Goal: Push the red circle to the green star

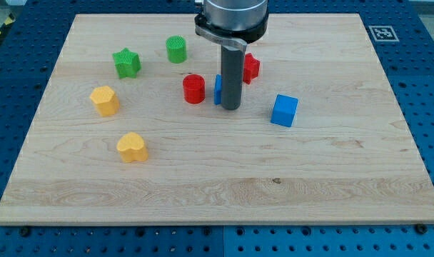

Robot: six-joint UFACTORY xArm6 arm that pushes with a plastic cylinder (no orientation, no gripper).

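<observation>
1. Red circle (pixel 193 88) sitting upright on the wooden board (pixel 217 185), above centre, just to the view's left of my tip (pixel 230 108).
2. Green star (pixel 126 63) lying toward the view's upper left of the red circle, well apart from it.
3. Tip resting on the board; rod ending plain, carrying no claw, holding nothing.
4. Blue block (pixel 218 90) showing only as a sliver behind the rod, shape not readable, sitting between rod and red circle.
5. Second red block (pixel 251 68) peeking out at the rod's right, shape unclear.
6. Green cylinder (pixel 175 49) standing near the star's right.
7. Blue cube (pixel 284 110) lying right of the tip.
8. Two yellow blocks (pixel 104 101) (pixel 132 147) sitting at the view's left.
</observation>
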